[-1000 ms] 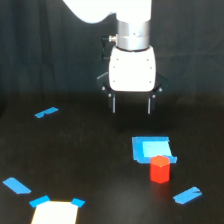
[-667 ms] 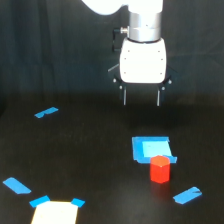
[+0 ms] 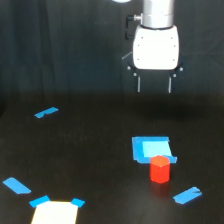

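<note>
My gripper [image 3: 154, 90] hangs high above the dark table in the exterior view, its two thin fingers [image 3: 138, 85] pointing down and spread apart with nothing between them. Well below it lies a blue square patch [image 3: 150, 148] on the table. A small red block [image 3: 160, 169] stands upright at the near edge of that patch, overlapping its lower right corner. The gripper touches neither of them.
Blue tape strips lie at the back left [image 3: 46, 113], the front left [image 3: 16, 185] and the front right [image 3: 187, 195]. A pale square [image 3: 55, 213] with blue corners sits at the bottom left edge.
The arm has risen and shifted toward the exterior view's right, lifting the gripper farther from the table. The red block and blue patch have stayed put.
</note>
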